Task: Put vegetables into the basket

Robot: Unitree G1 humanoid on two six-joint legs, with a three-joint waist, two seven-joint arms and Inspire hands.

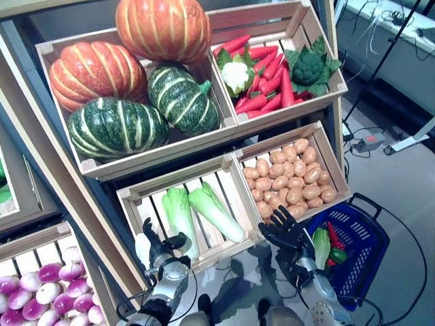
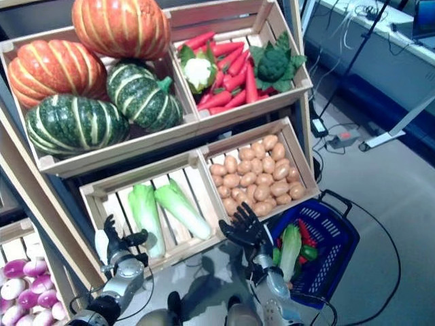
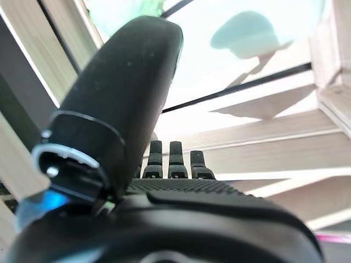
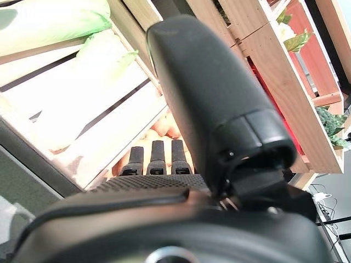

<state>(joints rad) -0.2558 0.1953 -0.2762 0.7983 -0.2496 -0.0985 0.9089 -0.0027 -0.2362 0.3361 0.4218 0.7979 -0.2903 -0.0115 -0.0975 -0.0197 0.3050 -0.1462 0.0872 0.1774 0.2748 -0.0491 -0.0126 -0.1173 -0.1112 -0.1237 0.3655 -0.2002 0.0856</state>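
Observation:
Two pale green cabbages (image 1: 204, 210) lie in the lower left crate (image 1: 132, 197). My left hand (image 1: 160, 248) is open at that crate's front edge, holding nothing. In front of the potato crate (image 1: 291, 178) my right hand (image 1: 289, 234) is open with fingers spread and nothing in them. The blue basket (image 1: 360, 248) sits on the floor to the right, holding a cabbage (image 1: 321, 246), a red vegetable and a green one. In the wrist views both hands (image 3: 170, 159) (image 4: 153, 156) show straight fingers.
The upper crates hold orange and green pumpkins (image 1: 136, 75), plus red peppers, cauliflower and broccoli. A bin of purple-white turnips (image 1: 41, 288) lies at lower left. A power strip and cables lie on the grey floor at right.

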